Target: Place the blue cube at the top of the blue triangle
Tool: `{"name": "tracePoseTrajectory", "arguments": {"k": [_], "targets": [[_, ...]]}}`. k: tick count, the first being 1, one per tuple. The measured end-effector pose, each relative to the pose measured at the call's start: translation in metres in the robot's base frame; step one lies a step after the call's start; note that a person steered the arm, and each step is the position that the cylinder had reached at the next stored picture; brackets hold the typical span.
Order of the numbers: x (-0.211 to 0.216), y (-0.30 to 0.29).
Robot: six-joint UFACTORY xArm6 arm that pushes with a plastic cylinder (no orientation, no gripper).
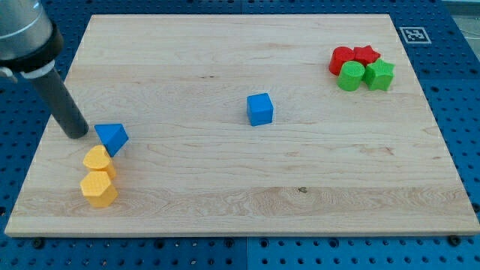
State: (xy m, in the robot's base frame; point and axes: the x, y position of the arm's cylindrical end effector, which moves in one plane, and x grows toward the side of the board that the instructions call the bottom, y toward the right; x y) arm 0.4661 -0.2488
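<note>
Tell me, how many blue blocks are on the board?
2. The blue cube sits near the middle. The blue triangle is at the view's left, beside my tip and touching the yellow blocks. None seems hidden.

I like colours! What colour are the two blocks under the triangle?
Yellow. Both yellow blocks sit just below the blue triangle, seen clearly in the camera view.

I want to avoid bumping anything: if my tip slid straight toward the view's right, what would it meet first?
Most likely the blue triangle, just right of my tip and very close; whether they touch is unclear.
</note>
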Motion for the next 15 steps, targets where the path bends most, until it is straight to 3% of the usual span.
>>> {"name": "tracePoseTrajectory", "arguments": {"k": [1,2,3,4,5,6,7,10,11,12,15], "targets": [[-0.031,0.012],[-0.053,0.075],[-0.033,0.164],[0.013,0.249],[0.027,0.332],[0.0,0.395],[-0.019,0.36],[-0.021,0.145],[-0.03,0.13],[-0.068,0.146],[-0.06,0.149]]}}
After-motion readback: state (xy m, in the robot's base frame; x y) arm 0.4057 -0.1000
